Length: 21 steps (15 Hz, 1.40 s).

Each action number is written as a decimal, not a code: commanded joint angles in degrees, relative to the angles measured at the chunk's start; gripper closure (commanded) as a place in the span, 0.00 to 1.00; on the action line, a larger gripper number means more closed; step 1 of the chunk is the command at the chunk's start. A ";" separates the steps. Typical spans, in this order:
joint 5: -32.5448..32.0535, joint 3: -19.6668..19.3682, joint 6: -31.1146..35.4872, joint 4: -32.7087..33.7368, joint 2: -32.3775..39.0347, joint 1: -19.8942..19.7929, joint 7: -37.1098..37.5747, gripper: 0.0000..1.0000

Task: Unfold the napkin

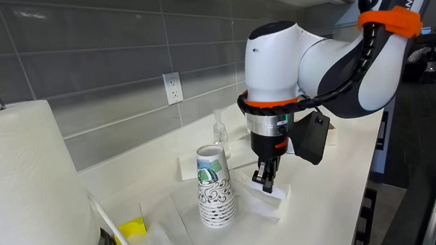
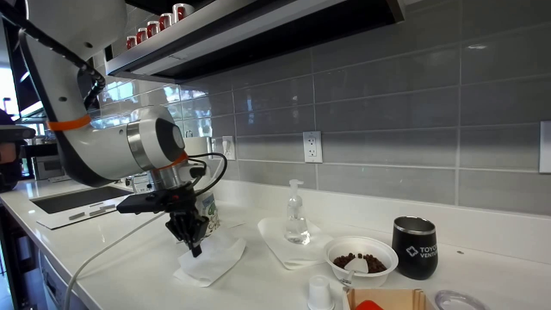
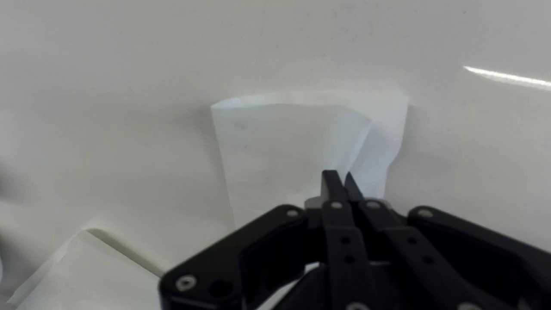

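The gripper [image 3: 342, 177] stood with fingers nearly together, the upper layer of the napkin [image 3: 275, 150] pinched between the tips. Napkin lay partly folded on the white counter [image 1: 309, 217], just beside the stacked cups [image 1: 216, 191] in an exterior view.

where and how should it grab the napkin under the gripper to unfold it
Probably pinch the napkin by its upper layer's loose edge, from above, on the right in the wrist view: there it stops short of the lower layer and looks raised.
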 commanded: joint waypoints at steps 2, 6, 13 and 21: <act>4.66 -2.39 5.53 0.19 -0.25 -1.67 -5.43 1.00; 10.22 -4.45 8.35 0.33 -0.08 -2.41 -11.66 1.00; 23.50 -6.55 6.53 0.48 -1.76 -3.58 -25.88 1.00; 32.89 -10.58 2.96 0.08 -6.35 -6.63 -38.18 1.00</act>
